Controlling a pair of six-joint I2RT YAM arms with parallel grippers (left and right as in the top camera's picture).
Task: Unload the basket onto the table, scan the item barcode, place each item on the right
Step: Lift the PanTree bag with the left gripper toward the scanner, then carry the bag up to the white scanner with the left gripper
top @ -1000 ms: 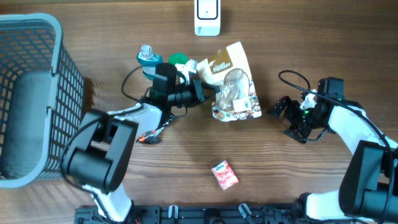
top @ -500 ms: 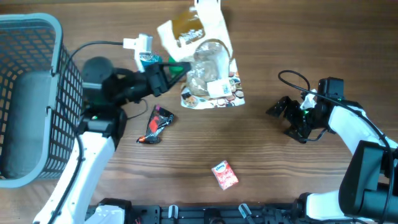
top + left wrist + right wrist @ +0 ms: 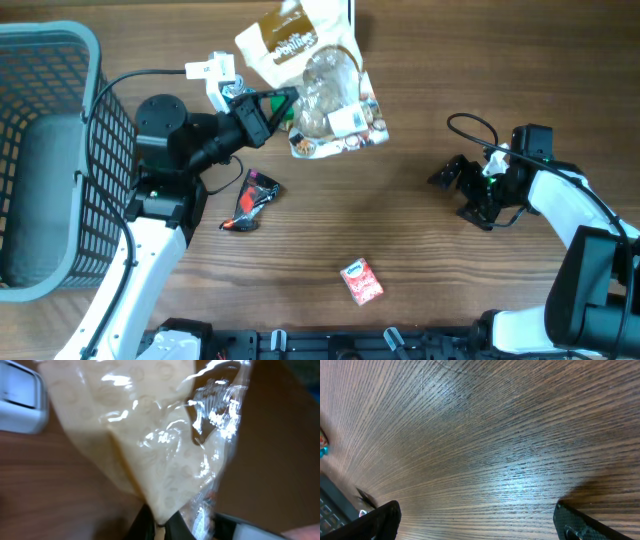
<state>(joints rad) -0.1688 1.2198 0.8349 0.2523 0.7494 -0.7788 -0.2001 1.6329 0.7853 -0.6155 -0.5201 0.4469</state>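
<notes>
The left arm stretches from the near left toward the far middle, the left gripper [image 3: 283,101] pinched tight on the edge of a snack bag [image 3: 312,75]. The right arm sits folded low at the right, the right gripper [image 3: 462,195] with jaws spread wide.

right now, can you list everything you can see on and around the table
snack bag: one, cream and brown with a clear window, lifted at top centre
scanner: one, white, far edge, mostly behind the bag from overhead
dark wrapper: one, black and red, lying left of centre
small packet: one, red, near front centre
basket: one, grey-blue mesh, far left
table: one, brown wood
left gripper: one, black, shut on the bag's edge
right gripper: one, black, open, low over the table at right
</notes>
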